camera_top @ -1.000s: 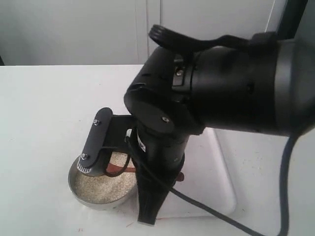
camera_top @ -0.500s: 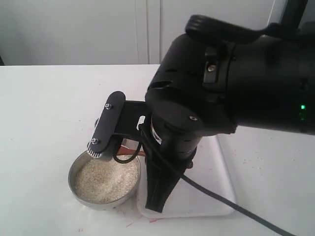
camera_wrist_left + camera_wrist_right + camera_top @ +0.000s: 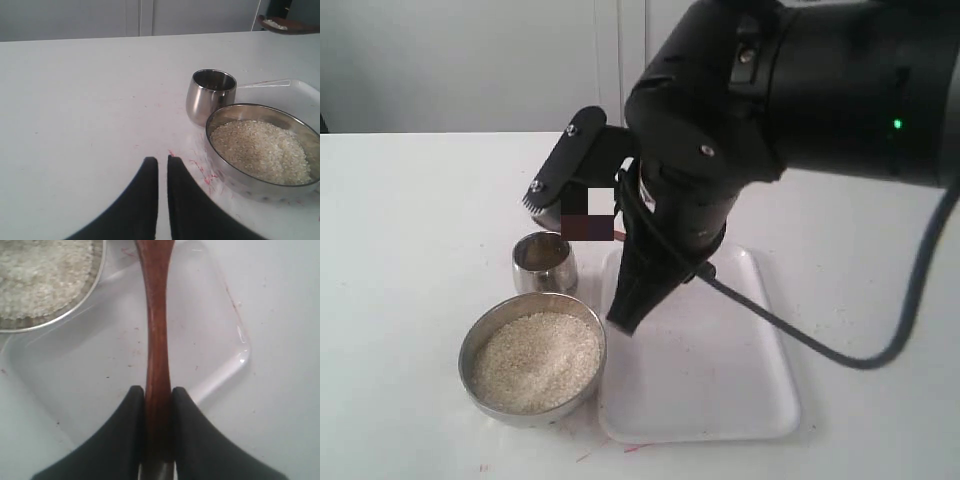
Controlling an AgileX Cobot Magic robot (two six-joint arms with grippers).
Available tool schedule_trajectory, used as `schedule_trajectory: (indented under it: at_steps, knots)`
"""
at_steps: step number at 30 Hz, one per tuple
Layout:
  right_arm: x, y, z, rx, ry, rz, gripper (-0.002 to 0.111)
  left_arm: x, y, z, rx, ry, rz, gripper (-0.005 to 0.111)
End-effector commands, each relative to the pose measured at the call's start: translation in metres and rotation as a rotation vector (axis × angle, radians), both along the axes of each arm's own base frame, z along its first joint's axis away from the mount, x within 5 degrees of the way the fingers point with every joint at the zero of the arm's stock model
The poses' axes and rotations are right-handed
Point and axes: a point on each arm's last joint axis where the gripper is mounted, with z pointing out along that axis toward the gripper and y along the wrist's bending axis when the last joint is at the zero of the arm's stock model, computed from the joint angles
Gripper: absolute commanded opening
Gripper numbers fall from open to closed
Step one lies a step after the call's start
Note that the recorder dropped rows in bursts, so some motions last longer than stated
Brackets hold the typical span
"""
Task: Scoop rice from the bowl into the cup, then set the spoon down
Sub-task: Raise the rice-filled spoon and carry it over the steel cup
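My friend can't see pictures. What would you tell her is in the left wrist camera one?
A shiny steel bowl full of rice sits on a white table, with a small steel cup close beside it. The left gripper, slightly open and empty, pokes in at one edge, and a brown spoon carrying some rice shows at a far corner.

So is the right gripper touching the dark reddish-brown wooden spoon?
Touching. In the right wrist view the right gripper clamps the wooden spoon by its handle, with no gap either side.
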Motion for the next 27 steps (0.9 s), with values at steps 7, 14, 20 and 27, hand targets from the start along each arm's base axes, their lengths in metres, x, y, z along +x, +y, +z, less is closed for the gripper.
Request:
schedule_trajectory:
  at_steps: [7,14,20,27]
  knots:
    - [0.039,0.002,0.011,-0.072,0.028,-0.041,0.000,0.000,0.000,0.002,-0.012,-0.006,-0.009,0.014]
    - [0.052,0.014,-0.002,-0.092,0.069,-0.032,0.000,0.000,0.000,0.002,-0.012,-0.006,-0.009,0.014]
    - [0.056,0.021,-0.019,-0.099,0.110,-0.025,0.000,0.000,0.000,0.002,-0.012,-0.006,-0.009,0.014]
    - [0.062,0.027,-0.028,-0.120,0.093,0.063,0.000,0.000,0.000,0.002,-0.012,-0.006,-0.009,0.014]
